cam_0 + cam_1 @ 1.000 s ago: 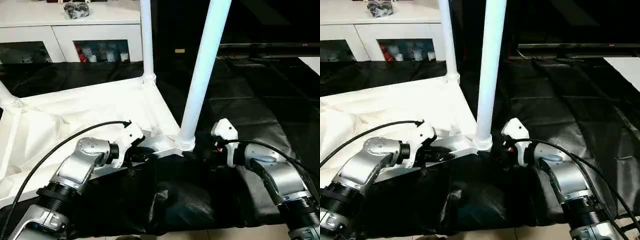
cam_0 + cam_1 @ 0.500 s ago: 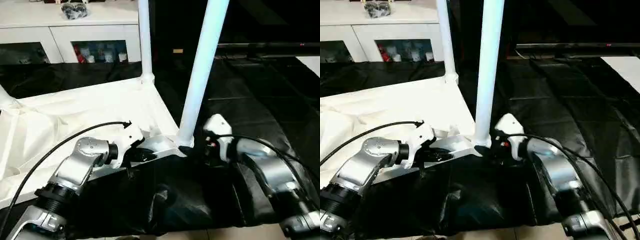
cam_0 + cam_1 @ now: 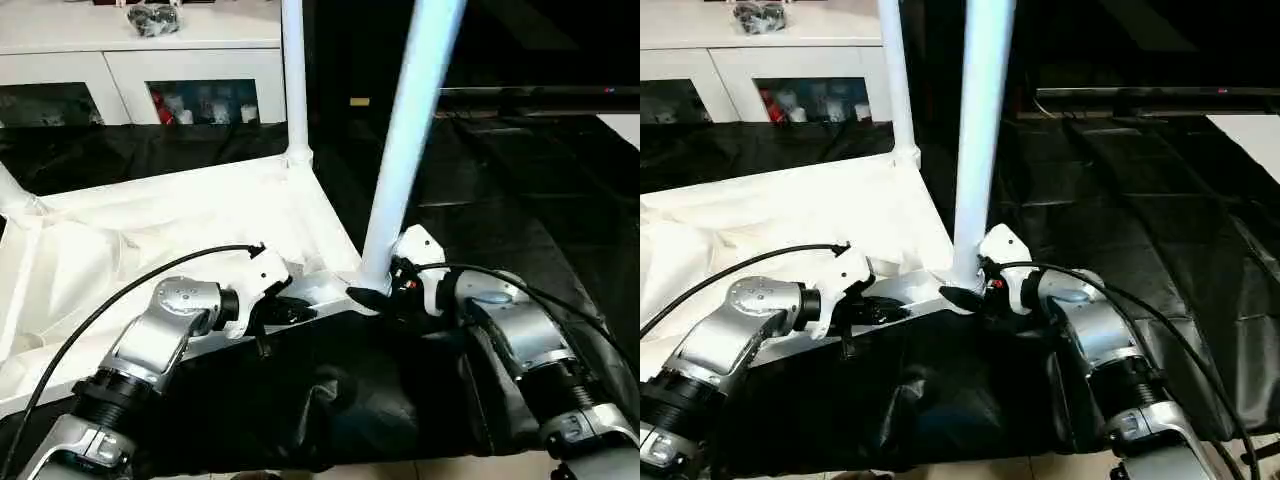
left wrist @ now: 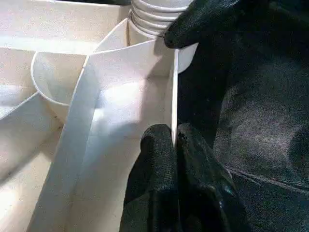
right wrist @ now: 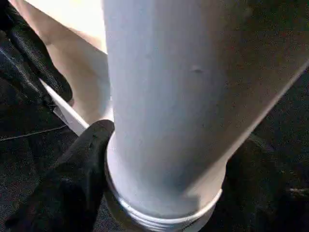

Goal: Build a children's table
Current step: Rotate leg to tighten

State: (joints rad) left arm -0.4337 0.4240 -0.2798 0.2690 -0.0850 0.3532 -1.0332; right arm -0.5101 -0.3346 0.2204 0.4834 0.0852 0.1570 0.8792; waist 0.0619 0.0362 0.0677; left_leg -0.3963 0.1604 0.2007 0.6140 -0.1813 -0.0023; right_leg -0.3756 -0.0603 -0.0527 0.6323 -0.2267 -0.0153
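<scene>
Leg (image 3: 405, 150) is what your next move turns on: it rises nearly upright from the near corner socket of the tabletop (image 3: 180, 225), tilting slightly, its long axis close to vertical, and your right end effector (image 3: 385, 285) is the nearer one, fingers apart around its threaded foot, one black finger (image 5: 72, 183) touching the base. Your left end effector (image 4: 175, 140) is clamped on the thin front rim of the tabletop just beside that corner. The tabletop lies ribbed side up on the black-draped worktop (image 3: 520, 200). Everything is glossy white plastic; another leg (image 3: 294, 75) stands at the far corner.
</scene>
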